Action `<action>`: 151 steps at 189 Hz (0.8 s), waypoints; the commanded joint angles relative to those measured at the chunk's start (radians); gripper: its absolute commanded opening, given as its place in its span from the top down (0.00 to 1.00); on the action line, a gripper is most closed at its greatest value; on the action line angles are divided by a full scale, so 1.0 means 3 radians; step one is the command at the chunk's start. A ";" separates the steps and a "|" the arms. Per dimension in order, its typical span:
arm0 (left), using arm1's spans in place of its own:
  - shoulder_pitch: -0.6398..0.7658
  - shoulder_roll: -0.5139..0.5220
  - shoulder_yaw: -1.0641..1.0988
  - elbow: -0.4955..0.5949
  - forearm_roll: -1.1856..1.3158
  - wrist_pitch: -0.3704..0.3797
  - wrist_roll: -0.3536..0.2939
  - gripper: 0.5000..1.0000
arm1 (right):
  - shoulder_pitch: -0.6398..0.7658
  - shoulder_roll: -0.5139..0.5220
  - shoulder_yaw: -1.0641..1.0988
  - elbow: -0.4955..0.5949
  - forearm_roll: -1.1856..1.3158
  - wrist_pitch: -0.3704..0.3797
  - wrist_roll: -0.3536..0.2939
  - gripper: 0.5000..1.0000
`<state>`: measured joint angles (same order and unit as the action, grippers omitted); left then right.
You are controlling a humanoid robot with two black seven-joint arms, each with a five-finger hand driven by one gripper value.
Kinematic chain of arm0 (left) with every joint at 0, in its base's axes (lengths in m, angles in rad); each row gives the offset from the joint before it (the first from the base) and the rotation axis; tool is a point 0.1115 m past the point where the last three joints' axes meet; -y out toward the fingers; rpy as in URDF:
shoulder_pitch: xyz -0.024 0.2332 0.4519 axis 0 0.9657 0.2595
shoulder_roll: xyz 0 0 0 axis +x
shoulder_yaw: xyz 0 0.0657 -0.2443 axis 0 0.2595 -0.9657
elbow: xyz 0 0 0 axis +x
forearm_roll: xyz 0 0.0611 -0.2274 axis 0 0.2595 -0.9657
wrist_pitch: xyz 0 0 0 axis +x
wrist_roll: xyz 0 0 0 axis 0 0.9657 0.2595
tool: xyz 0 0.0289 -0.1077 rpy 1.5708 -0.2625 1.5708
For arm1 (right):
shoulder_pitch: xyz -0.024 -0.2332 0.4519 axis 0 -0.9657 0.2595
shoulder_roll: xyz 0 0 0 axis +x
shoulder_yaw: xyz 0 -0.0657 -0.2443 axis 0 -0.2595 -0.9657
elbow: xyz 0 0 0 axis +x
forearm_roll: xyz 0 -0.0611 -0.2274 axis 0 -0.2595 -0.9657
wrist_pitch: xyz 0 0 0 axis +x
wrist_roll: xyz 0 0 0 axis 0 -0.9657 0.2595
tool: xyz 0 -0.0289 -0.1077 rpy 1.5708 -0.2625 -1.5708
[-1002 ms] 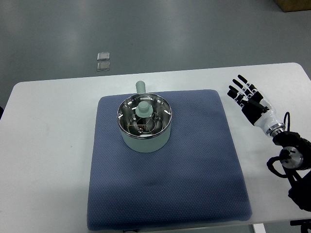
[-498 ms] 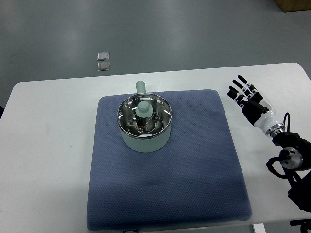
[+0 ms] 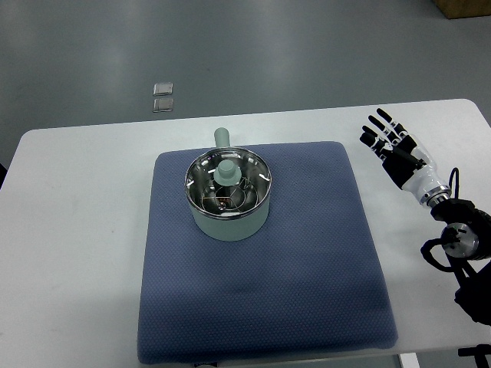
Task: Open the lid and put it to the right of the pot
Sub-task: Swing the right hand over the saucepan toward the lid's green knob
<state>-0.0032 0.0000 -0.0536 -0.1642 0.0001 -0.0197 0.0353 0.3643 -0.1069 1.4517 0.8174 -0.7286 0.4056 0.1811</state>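
The right hand (image 3: 393, 149) has lifted slightly farther over the table (image 3: 77, 230), fingers (image 3: 376, 129) spread and empty, well right of the pot (image 3: 228, 198), whose lid (image 3: 228, 178) remains seated, so the reach is only beginning.

White table (image 3: 84, 230) with rounded corners, on a grey, smooth floor (image 3: 307, 54) showing soft glare. Blue textured mat (image 3: 261, 307) covers the table's centre. Two small square floor plates (image 3: 163, 97) sit beyond the table's far edge; corner of a brown box (image 3: 464, 8) at the top right.
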 commanded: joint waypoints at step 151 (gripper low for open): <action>0.0000 0.0000 0.0000 0.0000 0.0000 -0.0001 0.0000 0.00 | 0.0836 -0.1183 -0.1751 0.0154 0.0051 0.0003 0.0465 0.16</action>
<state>-0.0030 0.0000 -0.0537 -0.1642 0.0001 -0.0197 0.0352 0.5041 -0.3613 1.0876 0.8466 -0.7133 0.4046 0.2953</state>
